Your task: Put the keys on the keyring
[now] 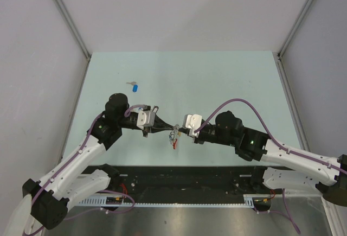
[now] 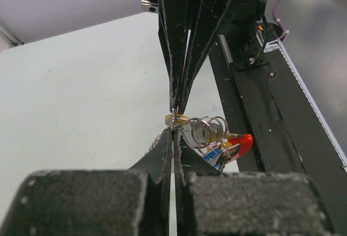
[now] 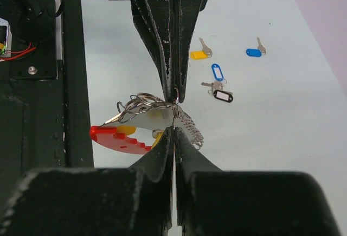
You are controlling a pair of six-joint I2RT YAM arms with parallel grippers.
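The keyring [image 1: 173, 138] hangs between my two grippers above the table's near middle. Its red plastic arc [image 3: 116, 138] and silvery links [image 3: 190, 128] show in the right wrist view, with silver split rings [image 3: 141, 104] and a yellow tag on it. In the left wrist view the red arc [image 2: 241, 141] hangs to the right, with a blue tag beside it. My left gripper [image 2: 173, 130] and right gripper [image 3: 173, 128] meet tip to tip, each shut on a thin metal ring of the keyring. Loose keys lie on the table: yellow tag [image 3: 198, 54], blue tags [image 3: 253, 52] [image 3: 217, 72], black tag [image 3: 223, 96].
One blue-tagged key [image 1: 134, 87] lies far left of the table's middle in the top view. A black rail [image 1: 179, 179] with wiring runs along the near edge. Grey walls enclose the table [image 1: 227, 84] on three sides.
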